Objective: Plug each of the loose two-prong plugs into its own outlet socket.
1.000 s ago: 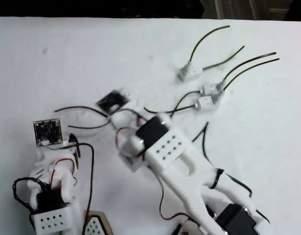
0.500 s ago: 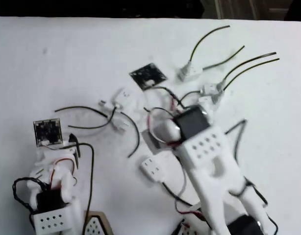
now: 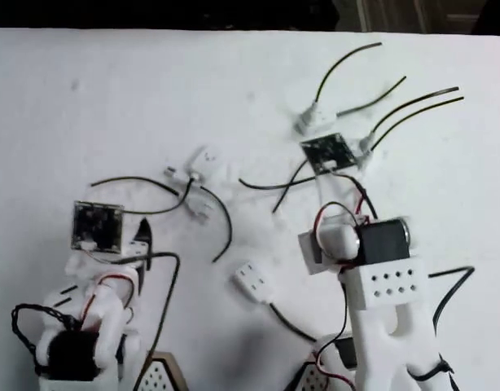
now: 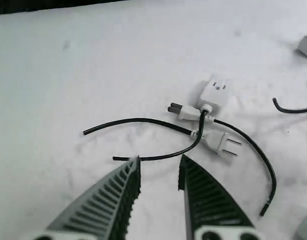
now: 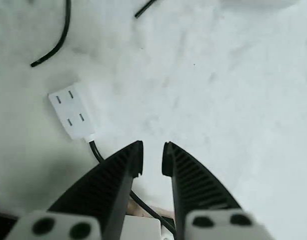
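Left gripper (image 4: 158, 167) hangs low over the table (image 3: 111, 81), its jaws a little apart and nothing between them; right gripper (image 5: 152, 152) is likewise parted by a narrow gap and empty.

Over the last second the right arm (image 3: 380, 277) has swung away from the middle of the table and drawn back toward its own side; that has uncovered the double outlet block (image 3: 252, 281), which lies off to one side of the right fingertips, slots up, its lead (image 5: 95, 149) running back beneath the jaws. The left arm (image 3: 99, 293) has shifted slightly toward the middle; I judge it is beginning its own approach.

Ahead of the left fingertips, some way off, lie a two-prong plug (image 4: 221, 142) with its prongs bare, a second plug (image 4: 181, 111), and just beyond that a white outlet (image 4: 216, 91); neither plug looks seated, so the task appears only partly done.

A black cord (image 4: 161, 156) lies just in front of the left fingertips, across the straight line to the plugs; past it the table is bare up to them, and the table's far edge lies well beyond the outlet. On the right arm's far side a cluster of connectors (image 3: 313, 122) and trailing wires leaves less free room.
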Available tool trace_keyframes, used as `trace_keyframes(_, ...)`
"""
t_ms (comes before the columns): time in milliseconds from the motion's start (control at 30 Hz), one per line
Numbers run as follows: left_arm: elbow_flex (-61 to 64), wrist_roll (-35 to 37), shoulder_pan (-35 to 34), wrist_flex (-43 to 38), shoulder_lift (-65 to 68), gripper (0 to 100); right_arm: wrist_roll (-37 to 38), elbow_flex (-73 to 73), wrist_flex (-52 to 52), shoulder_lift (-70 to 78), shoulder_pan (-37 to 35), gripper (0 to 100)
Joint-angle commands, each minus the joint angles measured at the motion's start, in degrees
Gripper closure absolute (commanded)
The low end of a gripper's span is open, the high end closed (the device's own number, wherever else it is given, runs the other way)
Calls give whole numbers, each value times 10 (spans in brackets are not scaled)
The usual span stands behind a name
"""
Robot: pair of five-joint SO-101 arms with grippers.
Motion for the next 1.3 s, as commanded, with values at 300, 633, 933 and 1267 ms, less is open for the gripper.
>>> trace_keyframes(300, -171, 3, 112, 8, 276, 932, 2, 32, -99, -10, 111, 926)
trace_keyframes(633, -350, 188, 227, 46, 636, 923, 2, 69, -168, -9, 173, 926)
trace_keyframes(933, -387, 472, 372, 44, 771, 536, 1, 84, -199, -10, 204, 926)
trace_keyframes(1267, -445, 524, 421, 39, 955, 517, 2, 84, -207, -10, 237, 926)
